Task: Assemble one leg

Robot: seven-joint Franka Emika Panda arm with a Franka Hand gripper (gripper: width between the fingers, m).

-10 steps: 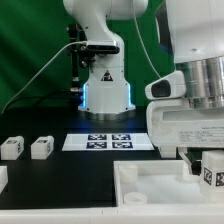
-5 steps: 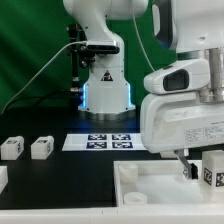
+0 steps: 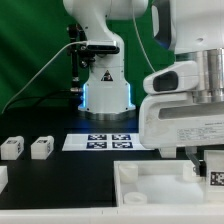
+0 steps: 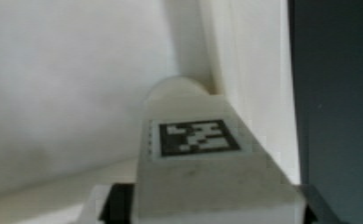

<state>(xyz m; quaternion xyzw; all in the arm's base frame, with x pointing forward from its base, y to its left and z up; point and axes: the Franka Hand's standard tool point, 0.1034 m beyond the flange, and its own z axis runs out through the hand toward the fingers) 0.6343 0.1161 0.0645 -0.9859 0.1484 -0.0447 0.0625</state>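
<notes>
My gripper (image 3: 207, 163) is shut on a leg (image 3: 214, 177), a small white block with a black-and-white tag, and holds it at the right end of the large white panel (image 3: 150, 186). In the wrist view the leg (image 4: 199, 150) sits between my dark fingers (image 4: 119, 205), tag up, and its far end lies close to the panel (image 4: 71, 80) near its edge. Whether the two touch I cannot tell. Two more legs (image 3: 12, 148) (image 3: 41, 148) stand on the black table at the exterior view's left.
The marker board (image 3: 108, 141) lies in front of the robot base (image 3: 105, 95). Another white part (image 3: 2, 178) shows at the exterior view's left edge. A green curtain hangs behind. Dark table (image 4: 338, 100) shows beside the panel in the wrist view.
The arm's wrist has shifted a little to the exterior view's left. The held leg has stayed at the panel's right end.
</notes>
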